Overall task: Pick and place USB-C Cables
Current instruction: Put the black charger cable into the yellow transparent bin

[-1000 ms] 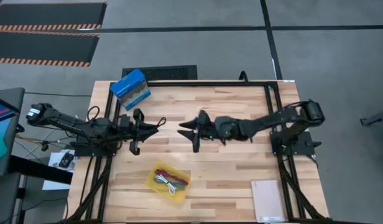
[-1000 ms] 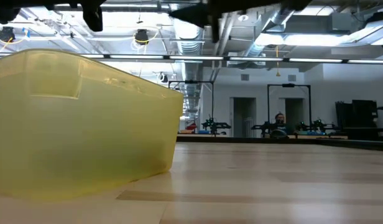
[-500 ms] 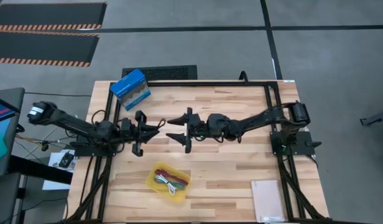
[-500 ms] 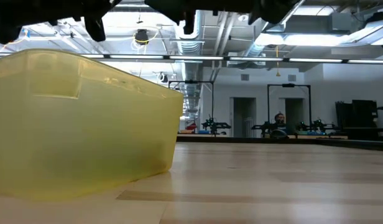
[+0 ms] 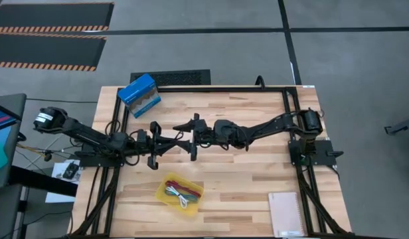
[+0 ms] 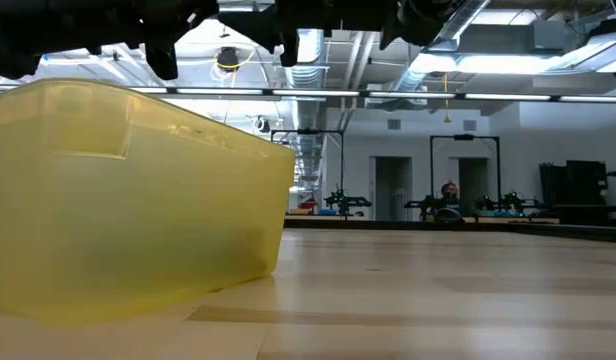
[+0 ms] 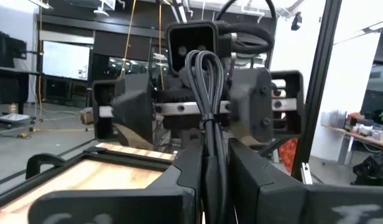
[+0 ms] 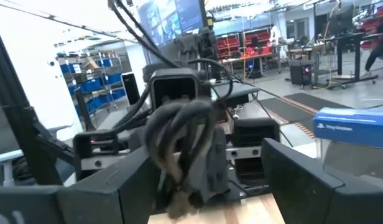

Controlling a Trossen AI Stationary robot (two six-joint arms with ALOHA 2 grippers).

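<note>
A black USB-C cable [image 7: 206,93] is in my left gripper [image 7: 210,186], which is shut on it above the table's middle [image 5: 170,141]. My right gripper [image 5: 186,137] faces it from the table's right, open. Its fingers [image 8: 303,180] stand wide on either side of the cable's looped end [image 8: 179,134], apart from it. The yellow tray [image 5: 163,194] sits near the table's near edge. White-blue, teal-green and magenta-red cables [image 5: 180,192] lie in it. My left gripper pinches the black cable bundle [image 7: 211,163] between its two fingers, which come level from the table's left and lie along the bundle. The cable is lifted clear of the table. Its looped end [image 7: 203,62] sticks out past the fingertips toward my right gripper.
A blue box [image 5: 139,91] stands at the table's far left corner. A pale notebook [image 5: 286,214] lies at the near right corner. The yellow tray's wall [image 6: 128,200] fills the left of the low view, with bare wood [image 6: 448,290] to its right.
My right gripper has moved toward the table's left until its open fingers flank the cable's free end. My left gripper has moved a little toward the table's right, carrying the black cable with it. The two grippers now meet over the table's middle.
</note>
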